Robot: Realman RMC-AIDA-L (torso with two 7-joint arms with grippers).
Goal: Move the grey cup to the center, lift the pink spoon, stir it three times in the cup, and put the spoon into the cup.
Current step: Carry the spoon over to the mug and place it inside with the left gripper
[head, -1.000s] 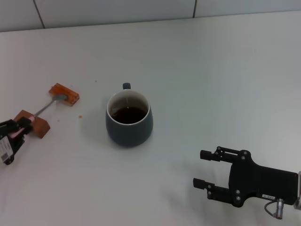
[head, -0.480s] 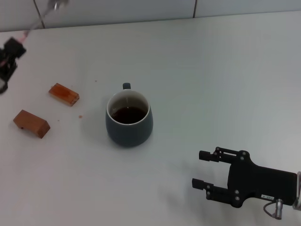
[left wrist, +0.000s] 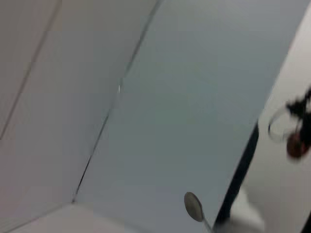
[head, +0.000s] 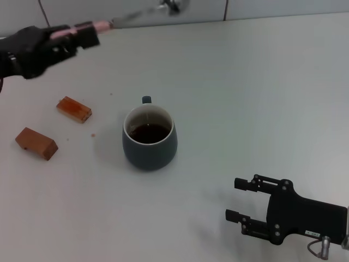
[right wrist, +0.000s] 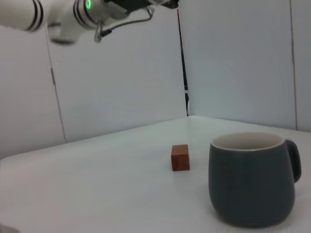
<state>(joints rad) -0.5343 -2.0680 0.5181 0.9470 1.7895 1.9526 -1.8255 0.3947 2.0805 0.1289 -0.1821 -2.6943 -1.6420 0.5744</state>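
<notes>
1. Right gripper (head: 240,199): parked low over the table's (head: 262,93) near right corner, fingers spread wide and holding nothing, pointing toward the left edge.
2. Grey cup (head: 149,137): stands upright near the centre of the tabletop, well apart from both grippers; dark liquid inside, small handle turned toward the far edge. The right wrist view shows it (right wrist: 251,177) from the side.
3. Two orange-brown blocks (head: 74,109) and (head: 36,143): lie near the left edge, apart from each other and from the cup.
4. Left gripper (head: 82,34): raised above the far left corner, clamped on the pale pink handle of the pink spoon (head: 133,17).
5. Spoon bowl (left wrist: 193,206): the shaft runs roughly level toward the right, the silver bowl in the air over the far edge.
</notes>
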